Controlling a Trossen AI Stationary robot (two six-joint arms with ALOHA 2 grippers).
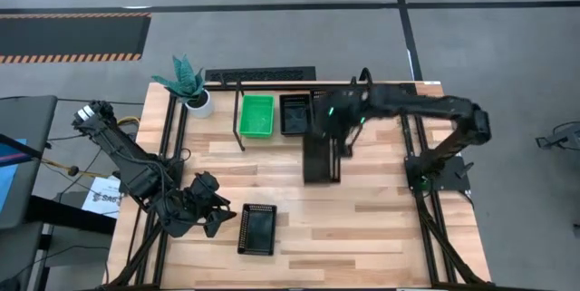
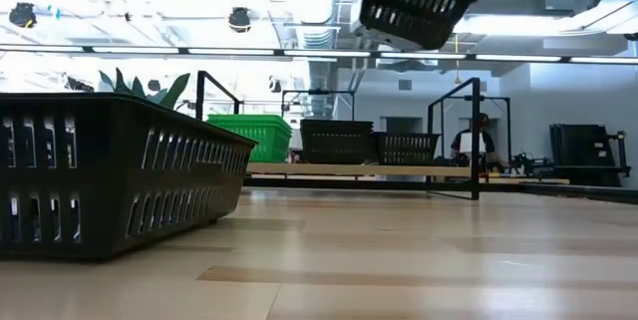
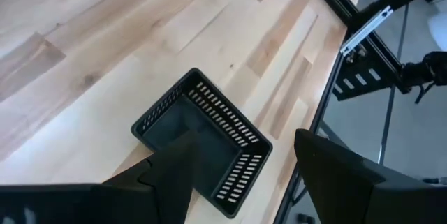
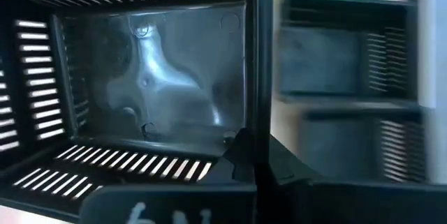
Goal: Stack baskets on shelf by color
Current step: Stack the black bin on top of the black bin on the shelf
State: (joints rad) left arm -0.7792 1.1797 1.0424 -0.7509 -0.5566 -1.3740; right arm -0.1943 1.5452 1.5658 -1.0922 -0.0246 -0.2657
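The big wooden table holds everything; at its far edge stands the shelf, with a green basket on it and a black basket on the shelf just beside that one; the low view shows one more black one next to it. The right arm reaches over the middle of the table; the right gripper is clamped on the rim of a black basket held up in the air, near the shelf but not yet over a stack. The step in hand looks like carrying this basket to the black pile; next it must line up over a black basket and come down straight so it nests. The left gripper waits with fingers about half open, holding nothing, above another black basket lying on the near part of the table.
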